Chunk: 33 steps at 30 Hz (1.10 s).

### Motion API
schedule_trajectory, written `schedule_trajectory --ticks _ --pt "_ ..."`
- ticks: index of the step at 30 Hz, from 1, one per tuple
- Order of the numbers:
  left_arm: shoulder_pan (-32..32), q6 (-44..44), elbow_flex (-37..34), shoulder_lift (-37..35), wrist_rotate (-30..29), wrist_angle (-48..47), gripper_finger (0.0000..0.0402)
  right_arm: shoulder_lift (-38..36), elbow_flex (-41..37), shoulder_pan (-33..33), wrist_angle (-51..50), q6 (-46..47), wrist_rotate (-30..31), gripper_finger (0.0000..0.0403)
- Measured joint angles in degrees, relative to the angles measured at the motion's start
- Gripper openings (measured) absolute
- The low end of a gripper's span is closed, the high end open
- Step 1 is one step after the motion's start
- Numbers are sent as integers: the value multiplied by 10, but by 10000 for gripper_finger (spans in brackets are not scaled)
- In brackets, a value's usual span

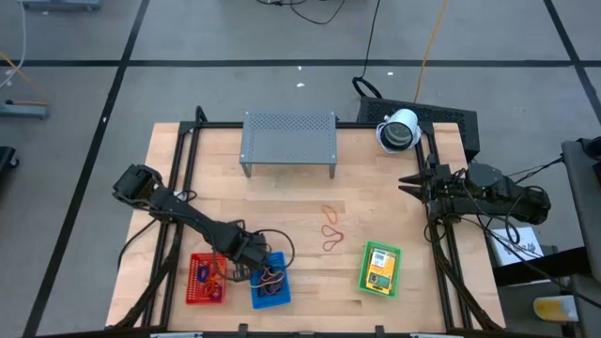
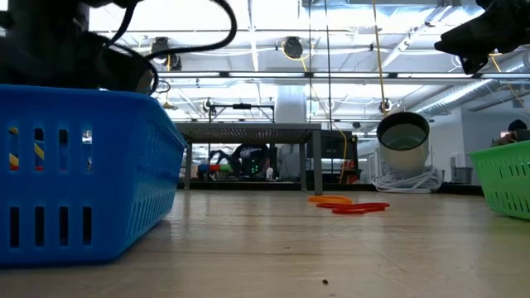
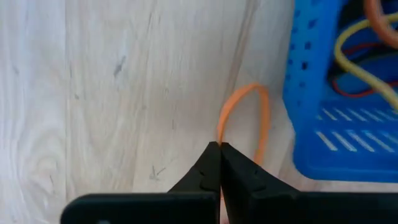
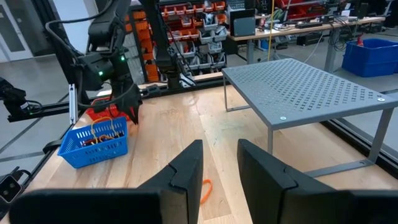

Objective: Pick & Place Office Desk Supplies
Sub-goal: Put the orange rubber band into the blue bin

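Observation:
My left gripper points down at the table beside the blue basket and is shut on an orange rubber band. That basket holds several more bands in yellow, orange and red. Beside it, the red basket holds small items. Two red and orange rubber bands lie flat on the wood mid-table and also show in the low view. A yellow packet lies in the green basket. My right gripper hovers open near the table's right edge. My left gripper pinches the orange rubber band at one end of its loop between its two fingertips, coming from above and pointing down. The rest of the loop stands out past the fingertips over the wood, just outside the blue basket's wall.
A grey perforated shelf stands at the far middle of the table. A white cylinder sits at the far right corner. Bare wood lies between the baskets and the shelf. One orange band lies well to the left of my right gripper's fingers.

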Motion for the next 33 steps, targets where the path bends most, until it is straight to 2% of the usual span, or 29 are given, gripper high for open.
schedule_trajectory --ticks 6,13,17,22,28,33 --pt "7 25 46 -4 -11 -89 1 0 0 0 0 0 0 89" --pt "26 40 81 -63 -14 -196 0 0 0 0 0 0 0 89" --pt "28 23 109 -94 7 -228 0 0 0 0 0 0 0 89" --pt "8 -11 124 -87 38 -300 0 0 0 0 0 0 0 89" --pt "-16 -43 120 -72 83 -313 0 0 0 0 0 0 0 89" --pt "-29 -62 120 -49 121 -265 0 0 0 0 0 0 0 89"
